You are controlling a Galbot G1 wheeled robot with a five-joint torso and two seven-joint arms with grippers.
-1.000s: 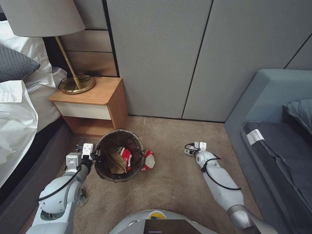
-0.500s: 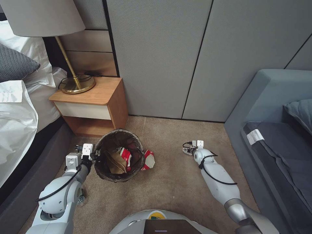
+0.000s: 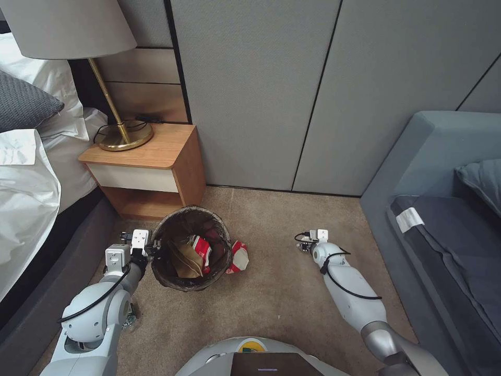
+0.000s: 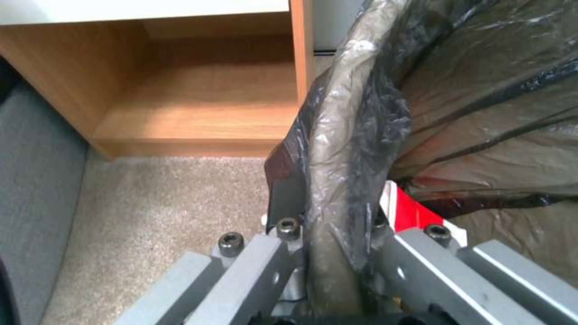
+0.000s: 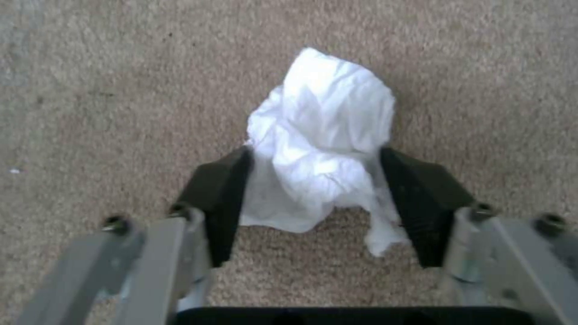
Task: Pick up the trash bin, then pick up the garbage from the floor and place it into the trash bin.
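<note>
The trash bin [image 3: 190, 249], lined with a dark bag, stands on the floor [image 3: 271, 297] in front of the nightstand. My left gripper [image 3: 150, 249] is shut on its left rim [image 4: 337, 135], one finger inside and one outside. The bin holds a brown paper bag [image 3: 183, 261] and a red-and-white wrapper [image 3: 202, 250]. Another red-and-white wrapper [image 3: 239, 257] lies on the carpet against the bin's right side. My right gripper [image 3: 307, 241] is down at the carpet, its black fingers [image 5: 220, 198] still part open and closing on either side of a white tissue wad [image 5: 319, 135].
A wooden nightstand [image 3: 151, 167] with a brass lamp [image 3: 124, 136] stands behind the bin. The bed [image 3: 26, 183] runs along the left, a grey sofa [image 3: 443, 219] along the right. A small colourful scrap [image 3: 129, 317] lies under my left arm.
My right gripper came down a little, staying low over the same patch of carpet. The left gripper and the bin have not moved.
</note>
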